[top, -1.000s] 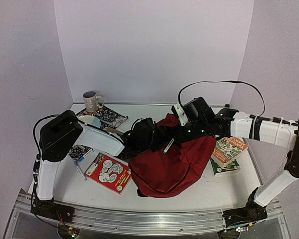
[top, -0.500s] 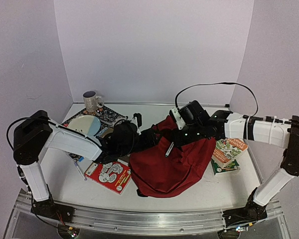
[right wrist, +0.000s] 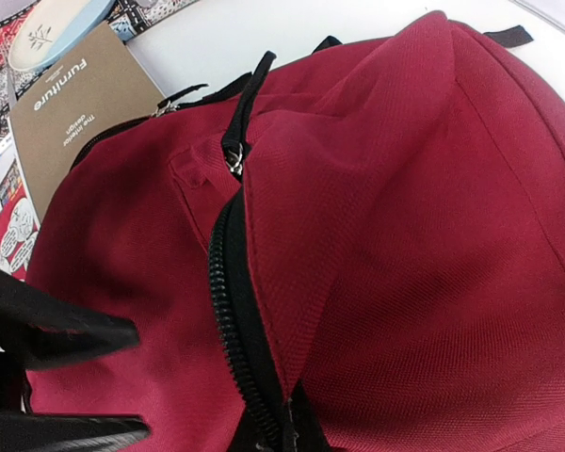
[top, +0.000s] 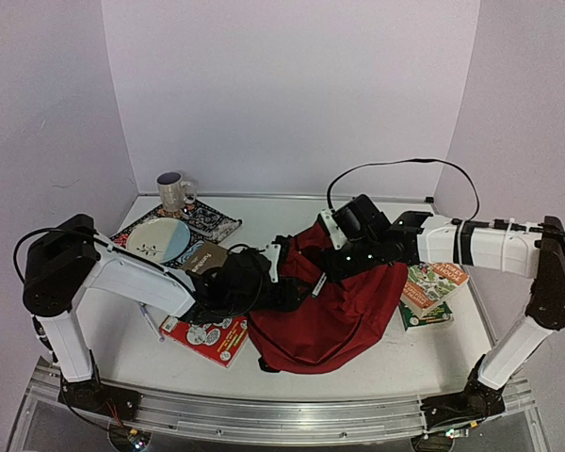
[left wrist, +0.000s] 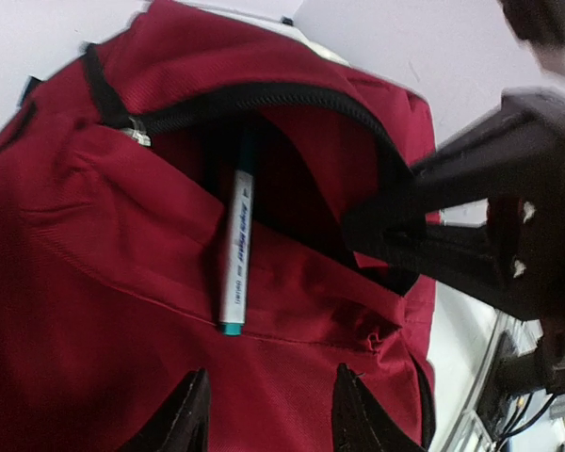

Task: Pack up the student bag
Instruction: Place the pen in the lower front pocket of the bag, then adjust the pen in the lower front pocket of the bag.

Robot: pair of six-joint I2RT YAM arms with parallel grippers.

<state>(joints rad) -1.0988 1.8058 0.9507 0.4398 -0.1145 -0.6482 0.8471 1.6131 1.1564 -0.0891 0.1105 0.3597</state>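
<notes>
Lilac walls close in a white desk (top: 395,365), and much of what lies on it is only partly seen. The left arm covers the near edge of a brown book (top: 207,256) and the top of a red booklet (top: 200,335). Books (top: 433,286) at the right are cut by the student bag (top: 331,318). In the right wrist view that arm's own fingers drop out below the frame, and the bag's inside is only shadow. A white pen (left wrist: 235,247) with a teal tip lies at the mouth, its upper end lost in the dark.

Half a second back the left arm's wrist hung further left, over the brown book. It has now swung in against the bag's left side, and the right arm has eased slightly left and down.

The student bag sits mid-desk, slightly right, slumped: dark red fabric, a black zip running round a gaping mouth, and a black strap at its far edge.

The left end effector (left wrist: 270,416) points at the red cloth below the pen, fingers apart with nothing between them. The right end effector (left wrist: 384,229) is clamped on the black zipped rim, holding the mouth up.

A mug (top: 174,193) and a plate (top: 158,238) stand far left.
</notes>
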